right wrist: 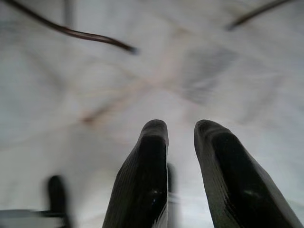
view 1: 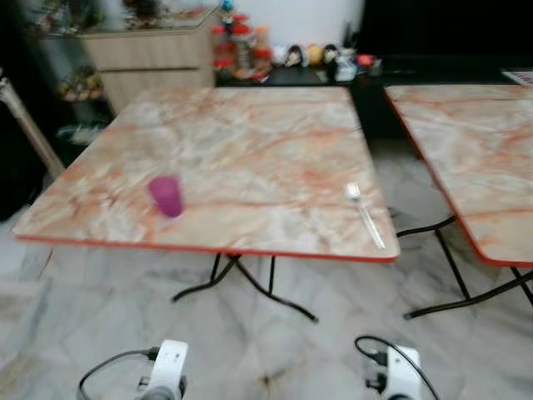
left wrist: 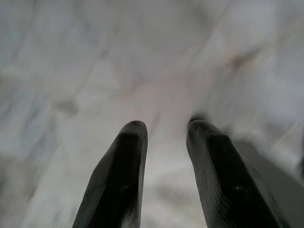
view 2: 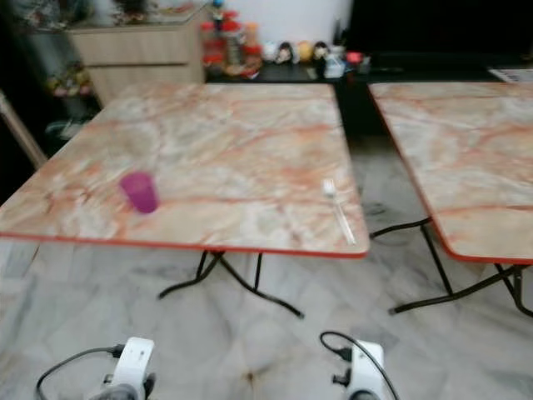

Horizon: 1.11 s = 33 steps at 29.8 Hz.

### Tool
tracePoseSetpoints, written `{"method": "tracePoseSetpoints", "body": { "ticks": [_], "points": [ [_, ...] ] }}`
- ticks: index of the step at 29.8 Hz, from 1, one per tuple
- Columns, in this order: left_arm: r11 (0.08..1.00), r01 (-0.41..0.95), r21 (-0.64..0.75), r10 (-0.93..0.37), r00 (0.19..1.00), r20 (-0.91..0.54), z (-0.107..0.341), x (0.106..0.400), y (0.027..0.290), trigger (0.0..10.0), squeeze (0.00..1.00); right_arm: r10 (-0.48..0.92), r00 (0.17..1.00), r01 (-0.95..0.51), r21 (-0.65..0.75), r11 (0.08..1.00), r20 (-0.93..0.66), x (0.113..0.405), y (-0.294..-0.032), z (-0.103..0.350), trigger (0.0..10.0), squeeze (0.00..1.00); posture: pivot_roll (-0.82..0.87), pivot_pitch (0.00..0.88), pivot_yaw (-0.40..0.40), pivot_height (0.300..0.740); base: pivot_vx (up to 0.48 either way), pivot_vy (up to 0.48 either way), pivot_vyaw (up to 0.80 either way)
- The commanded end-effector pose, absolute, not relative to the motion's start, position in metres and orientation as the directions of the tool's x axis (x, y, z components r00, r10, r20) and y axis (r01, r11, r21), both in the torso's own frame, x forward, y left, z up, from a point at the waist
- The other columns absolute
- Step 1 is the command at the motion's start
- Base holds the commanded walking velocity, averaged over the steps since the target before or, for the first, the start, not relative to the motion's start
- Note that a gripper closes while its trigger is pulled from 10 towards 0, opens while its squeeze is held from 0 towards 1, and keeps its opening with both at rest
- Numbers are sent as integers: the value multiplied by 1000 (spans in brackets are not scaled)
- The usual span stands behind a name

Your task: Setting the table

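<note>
Room: pale marble-tile floor (view 1: 100, 283); square folding table with orange-veined marble-pattern top (view 1: 241, 142), red-edged, ahead of both arms. Left gripper (left wrist: 164, 130): hangs idle, pointed at floor, fingers slightly apart, holding nothing. Small translucent purple plastic cup (view 1: 166, 196): upright near table's front edge, ahead and above. Silver metal fork (view 1: 365, 214): flat by front right corner, likely a place setting begun. Right gripper (right wrist: 180, 130): low, fingers narrowly parted, unladen. Second matching table (view 1: 475, 150): further right.
</note>
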<state>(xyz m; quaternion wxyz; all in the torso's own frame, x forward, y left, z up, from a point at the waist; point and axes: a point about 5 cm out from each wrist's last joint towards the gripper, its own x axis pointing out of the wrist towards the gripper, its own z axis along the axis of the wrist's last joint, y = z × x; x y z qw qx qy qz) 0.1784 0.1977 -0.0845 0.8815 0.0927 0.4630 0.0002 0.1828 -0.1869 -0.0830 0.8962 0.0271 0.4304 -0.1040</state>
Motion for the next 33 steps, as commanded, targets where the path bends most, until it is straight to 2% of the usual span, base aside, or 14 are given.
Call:
{"method": "tracePoseSetpoints", "body": {
  "ticks": [1, 12, 15, 18, 20, 26, 30, 33],
  "points": [
    [981, 99, 166, 77, 588, -805, -82, 186, 194, 10000, 0, -180, 598, 213, -61, 975, -781, 179, -194, -84, 10000, 0, -21, 0, 38, 740, 0, 0, 0],
    [986, 80, 150, 69, 617, -784, -79, 189, 192, 10000, 0, -183, 629, 219, -54, 974, -756, 186, -193, -80, 10000, 0, -19, 0, 37, 740, 0, 0, 0],
    [988, 67, 139, 62, 651, -756, -75, 196, 191, 10000, 0, -183, 690, 191, -68, 979, -701, 198, -193, -72, 10000, 0, -18, 0, 33, 740, 0, 0, 0],
    [989, 59, 136, 62, 668, -741, -73, 200, 190, 10000, 0, -178, 711, 177, -72, 982, -680, 202, -192, -69, 10000, 0, -16, 0, 30, 740, 0, 0, 0],
    [989, 49, 141, 68, 692, -719, -70, 203, 190, 10000, 0, -145, 776, 95, -114, 989, -613, 210, -189, -62, 10000, 0, -10, 0, 23, 740, 0, 0, 0],
    [989, 38, 145, 79, 692, -718, -71, 201, 192, 10000, 0, -119, 838, 48, -146, 988, -532, 215, -188, -54, 10000, 0, -7, 0, 20, 740, 0, 0, 0],
    [988, 50, 147, 74, 682, -728, -73, 197, 192, 10000, 0, -95, 928, 18, -212, 977, -360, 223, -191, -35, 10000, 0, -18, 0, 25, 740, 0, 0, 0],
    [988, 54, 146, 71, 680, -730, -74, 196, 191, 10000, 0, -89, 946, 18, -224, 974, -313, 226, -191, -30, 10000, 0, -24, 0, 27, 740, 0, 0, 0]
  ]
}}
